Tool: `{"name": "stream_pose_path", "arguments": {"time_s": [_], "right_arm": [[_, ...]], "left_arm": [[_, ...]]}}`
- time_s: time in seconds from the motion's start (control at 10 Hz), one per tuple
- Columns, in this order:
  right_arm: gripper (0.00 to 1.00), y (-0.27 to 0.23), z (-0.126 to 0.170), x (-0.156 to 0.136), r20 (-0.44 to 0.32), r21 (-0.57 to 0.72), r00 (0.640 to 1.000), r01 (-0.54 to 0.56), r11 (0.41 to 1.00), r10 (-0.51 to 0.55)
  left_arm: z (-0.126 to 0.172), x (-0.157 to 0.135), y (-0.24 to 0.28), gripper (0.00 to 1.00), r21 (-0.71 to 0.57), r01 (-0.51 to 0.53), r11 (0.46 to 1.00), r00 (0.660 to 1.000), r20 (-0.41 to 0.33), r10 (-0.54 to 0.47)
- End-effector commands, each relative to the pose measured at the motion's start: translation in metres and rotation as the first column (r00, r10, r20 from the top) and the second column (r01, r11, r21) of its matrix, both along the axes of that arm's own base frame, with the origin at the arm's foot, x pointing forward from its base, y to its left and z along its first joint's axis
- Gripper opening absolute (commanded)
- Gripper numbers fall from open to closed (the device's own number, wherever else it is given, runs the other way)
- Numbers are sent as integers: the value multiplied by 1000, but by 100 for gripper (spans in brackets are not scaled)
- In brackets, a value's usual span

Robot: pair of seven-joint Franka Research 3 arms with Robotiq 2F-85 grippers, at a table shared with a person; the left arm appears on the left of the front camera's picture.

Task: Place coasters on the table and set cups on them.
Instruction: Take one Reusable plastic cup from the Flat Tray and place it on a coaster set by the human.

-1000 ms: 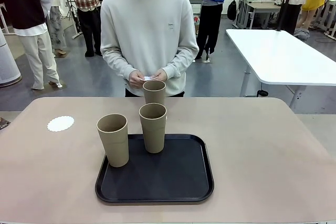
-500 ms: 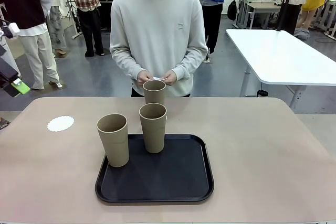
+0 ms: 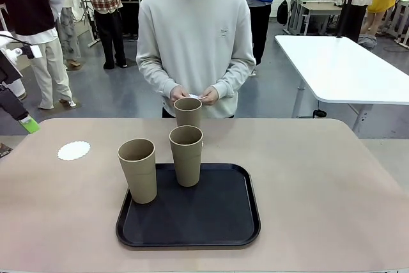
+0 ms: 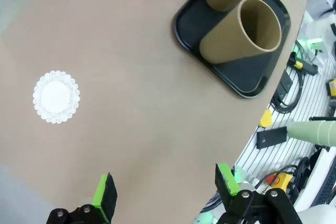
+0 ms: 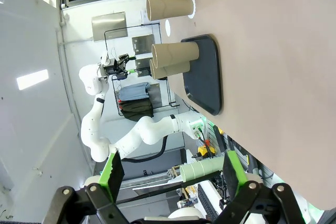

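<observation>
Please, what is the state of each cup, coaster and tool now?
Left cup: upright on tray.
Middle cup: upright on tray.
Far cup: upright on a coaster.
Bare coaster: flat on table, uncovered.
Left tool: open, empty.
Right tool: open, empty.

Three cups: left cup at centre left, middle cup at centre, far cup just above it. One black tray. Two coasters lie flat: one at mid-left, one under the topmost cup in the right wrist view.
</observation>
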State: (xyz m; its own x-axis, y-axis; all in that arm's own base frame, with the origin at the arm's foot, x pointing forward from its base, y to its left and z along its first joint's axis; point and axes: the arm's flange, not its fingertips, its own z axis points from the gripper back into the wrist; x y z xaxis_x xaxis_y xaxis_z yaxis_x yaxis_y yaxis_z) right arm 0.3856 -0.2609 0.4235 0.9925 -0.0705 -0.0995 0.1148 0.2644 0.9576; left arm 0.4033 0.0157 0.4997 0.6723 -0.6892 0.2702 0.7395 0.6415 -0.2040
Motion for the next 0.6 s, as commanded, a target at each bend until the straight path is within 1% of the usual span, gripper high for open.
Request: {"name": "stream_pose_path", "arguments": {"time_s": [0.0, 0.1, 0.2, 0.3, 0.5], "right_arm": [[100, 0, 0, -2, -4, -3, 1000, -4, 1000, 4], [100, 0, 0, -2, -4, -3, 1000, -4, 1000, 4], [100, 0, 0, -2, -4, -3, 1000, -4, 1000, 4], [100, 0, 0, -2, -4, -3, 1000, -4, 1000, 4], [100, 0, 0, -2, -4, -3, 1000, -4, 1000, 4]], "left_arm": [[-5, -9, 3, 100, -53, 65, 997, 998, -14, -66], [-8, -10, 3, 100, -62, 61, 996, 998, -15, -62], [-7, -13, 5, 100, -88, 54, 995, 996, -62, -60], [-6, -6, -2, 100, -22, 40, 999, 999, -16, -40], [-6, -6, -2, 100, -22, 40, 999, 999, -16, -40]]}}
